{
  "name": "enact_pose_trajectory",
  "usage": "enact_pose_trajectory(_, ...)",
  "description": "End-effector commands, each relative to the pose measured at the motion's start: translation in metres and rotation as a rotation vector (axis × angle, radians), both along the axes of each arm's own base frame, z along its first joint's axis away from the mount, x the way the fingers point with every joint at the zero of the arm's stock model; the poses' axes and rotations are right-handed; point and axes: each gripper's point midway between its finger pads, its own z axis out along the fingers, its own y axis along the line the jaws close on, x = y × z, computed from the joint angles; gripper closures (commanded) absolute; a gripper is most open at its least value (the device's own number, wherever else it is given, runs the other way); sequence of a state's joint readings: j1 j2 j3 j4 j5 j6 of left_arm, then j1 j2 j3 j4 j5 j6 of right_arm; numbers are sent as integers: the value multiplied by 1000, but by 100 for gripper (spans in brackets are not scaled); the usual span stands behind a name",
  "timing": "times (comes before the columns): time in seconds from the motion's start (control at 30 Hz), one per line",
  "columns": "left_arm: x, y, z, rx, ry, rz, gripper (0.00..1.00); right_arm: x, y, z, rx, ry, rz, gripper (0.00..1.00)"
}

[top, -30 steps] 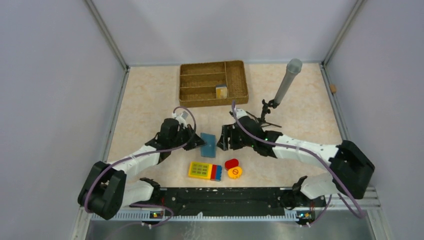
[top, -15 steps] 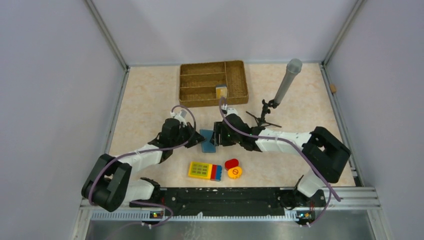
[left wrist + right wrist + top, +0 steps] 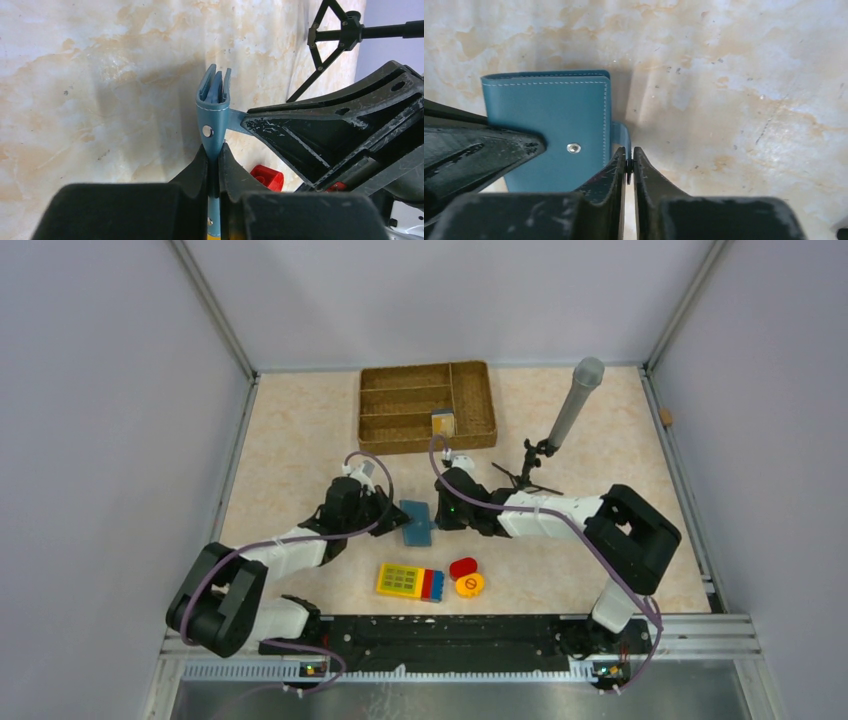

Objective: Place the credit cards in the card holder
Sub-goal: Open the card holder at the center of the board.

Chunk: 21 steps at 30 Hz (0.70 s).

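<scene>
Card holder (image 3: 418, 525) flanked by left gripper (image 3: 213, 151) and right gripper (image 3: 626, 161), both clamped on it: sides blocked, top free. Near side: keypad block (image 3: 410, 582), red piece (image 3: 462, 567), yellow disc (image 3: 469, 585) just beyond narrow gap. Far side: bare table (image 3: 290, 440) strip, then wicker tray (image 3: 425, 447). Tripod-mounted grey tube (image 3: 573, 405) stands right of tray, behind right arm (image 3: 545, 512).

The teal-blue card holder (image 3: 212, 107) is held tilted, broad face up, folded, one edge clamped between the left gripper's (image 3: 213, 151) fingers. Its far edge fans slightly apart. Its snap tab (image 3: 620, 133) juts sideways, pinched in the right gripper's (image 3: 629, 156) tips.
</scene>
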<state>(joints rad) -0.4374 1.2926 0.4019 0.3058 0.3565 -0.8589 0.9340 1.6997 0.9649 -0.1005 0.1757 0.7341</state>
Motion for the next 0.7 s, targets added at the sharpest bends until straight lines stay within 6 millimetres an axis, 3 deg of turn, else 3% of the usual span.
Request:
enact_pose_trajectory(0.0, 8, 3, 3, 54, -49, -6, 82, 6, 0, 12, -13, -36, -22, 99)
enact_pose_trajectory(0.1, 13, 15, 0, 152, -63, 10, 43, 0, -4, 20, 20, -43, -17, 100)
enact_pose_trajectory(0.2, 15, 26, 3, 224, -92, 26, 22, -6, -4, 36, 85, -66, 1, 100)
enact_pose_trajectory(0.3, 12, 25, 11, 243, -118, 2, 13, -11, -1, 47, 134, -72, 20, 100)
enact_pose_trajectory(0.47, 2, 8, 18, 217, -139, -73, 3, -16, 7, 58, 193, -70, 52, 100)
enact_pose_trajectory(0.67, -6, -17, 17, 261, -166, -140, 1, -17, 6, 75, 250, -106, 46, 100)
